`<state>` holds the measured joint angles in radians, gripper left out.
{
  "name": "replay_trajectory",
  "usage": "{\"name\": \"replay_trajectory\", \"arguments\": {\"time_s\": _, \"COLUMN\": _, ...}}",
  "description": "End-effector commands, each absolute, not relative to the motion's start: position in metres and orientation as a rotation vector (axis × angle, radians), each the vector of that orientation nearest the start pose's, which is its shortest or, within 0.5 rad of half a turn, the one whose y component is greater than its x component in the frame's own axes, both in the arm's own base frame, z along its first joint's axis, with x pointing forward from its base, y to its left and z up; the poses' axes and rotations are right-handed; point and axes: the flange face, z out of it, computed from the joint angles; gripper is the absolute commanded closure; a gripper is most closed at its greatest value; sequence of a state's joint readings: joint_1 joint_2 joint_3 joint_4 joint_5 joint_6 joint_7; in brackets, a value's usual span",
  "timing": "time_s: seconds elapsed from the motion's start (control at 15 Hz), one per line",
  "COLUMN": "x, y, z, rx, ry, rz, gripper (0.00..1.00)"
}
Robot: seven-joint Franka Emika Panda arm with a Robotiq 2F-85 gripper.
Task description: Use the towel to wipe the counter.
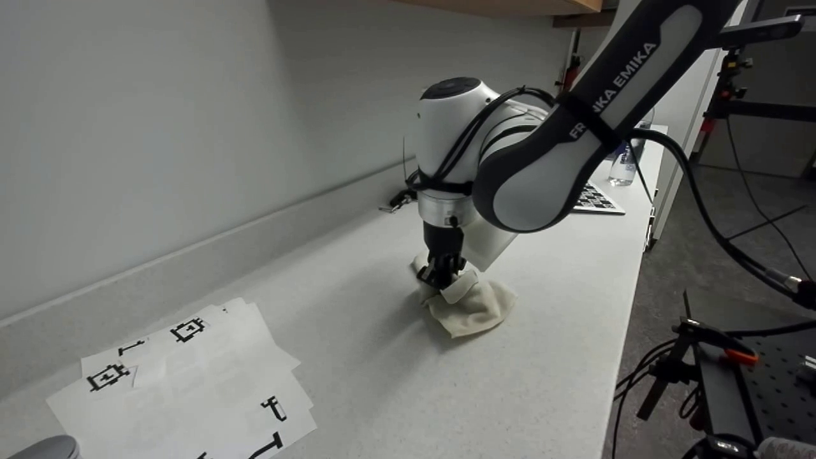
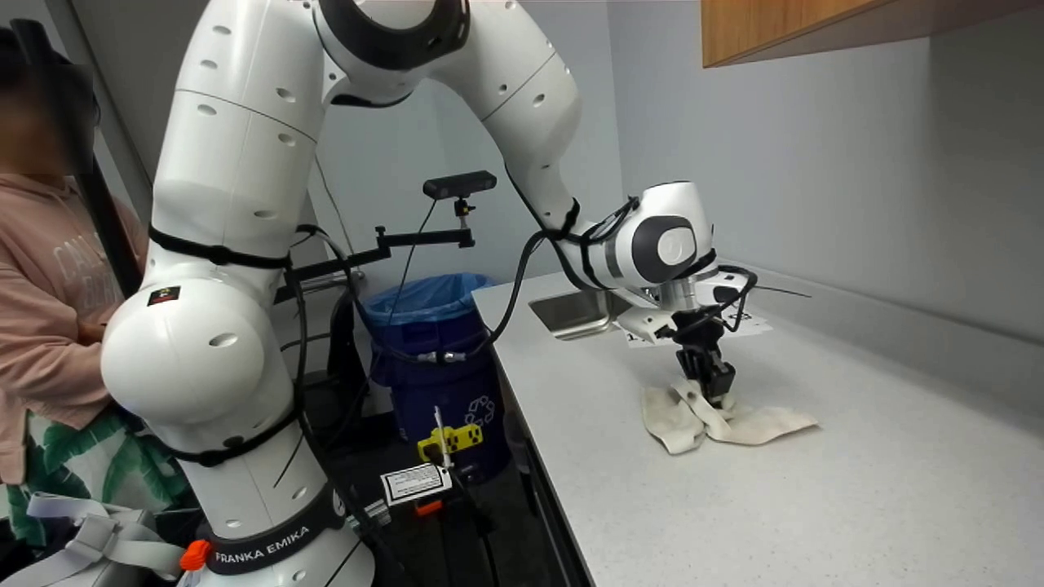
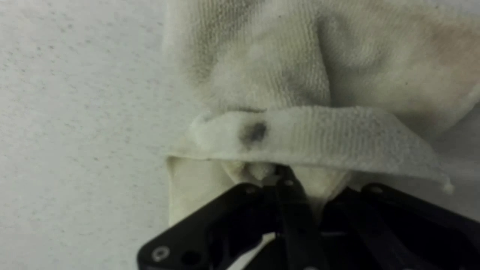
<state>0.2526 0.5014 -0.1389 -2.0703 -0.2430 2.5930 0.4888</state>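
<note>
**The pincer (image 2: pixel 717 395) is holding the towel (image 1: pixel 477 311) on the counter (image 1: pixel 446 401)**

The pincer is pointing down, and its fingers (image 3: pixel 294 210) are squeezing a bunch of the cloth. The towel is lying crumpled on the counter, right under the pincer. The pincer seems to be gripping near the middle, not at an end — flaps are spreading to two sides. In an exterior view, one flap is aiming toward the wall (image 2: pixel 848 179) and another toward the front edge (image 2: pixel 545 456), so the long way of the towel seems to be running across the counter. A slide along the wall would likely be dragging the wide side and wiping a fat stripe; a slide across, a thin one. In the wrist view a loose strip (image 3: pixel 326 140) is lying across, just past the fingertips — it might be folding under. Papers (image 1: pixel 204 376) are resting on the counter, apart from the towel, so a long slide that way could be bumping them. The cloth is hiding whether the fingertips are touching the counter.
</note>
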Motion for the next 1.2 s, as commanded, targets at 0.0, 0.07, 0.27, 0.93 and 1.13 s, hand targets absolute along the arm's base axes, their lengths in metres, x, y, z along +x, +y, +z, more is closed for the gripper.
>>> {"name": "replay_trajectory", "arguments": {"time_s": 0.0, "x": 0.604, "y": 0.138, "z": 0.181, "rx": -3.26, "ry": 0.075, "rz": -0.128, "gripper": 0.98}}
{"name": "replay_trajectory", "arguments": {"time_s": 0.07, "x": 0.607, "y": 0.156, "z": 0.183, "rx": -3.245, "ry": 0.022, "rz": -0.144, "gripper": 0.98}}
{"name": "replay_trajectory", "arguments": {"time_s": 0.27, "x": 0.614, "y": 0.201, "z": 0.187, "rx": -3.193, "ry": -0.104, "rz": -0.179, "gripper": 0.98}}
{"name": "replay_trajectory", "arguments": {"time_s": 0.93, "x": 0.616, "y": 0.193, "z": 0.176, "rx": -3.173, "ry": -0.175, "rz": -0.173, "gripper": 0.98}}
{"name": "replay_trajectory", "arguments": {"time_s": 1.13, "x": 0.613, "y": 0.152, "z": 0.172, "rx": -3.223, "ry": -0.08, "rz": -0.157, "gripper": 0.98}}
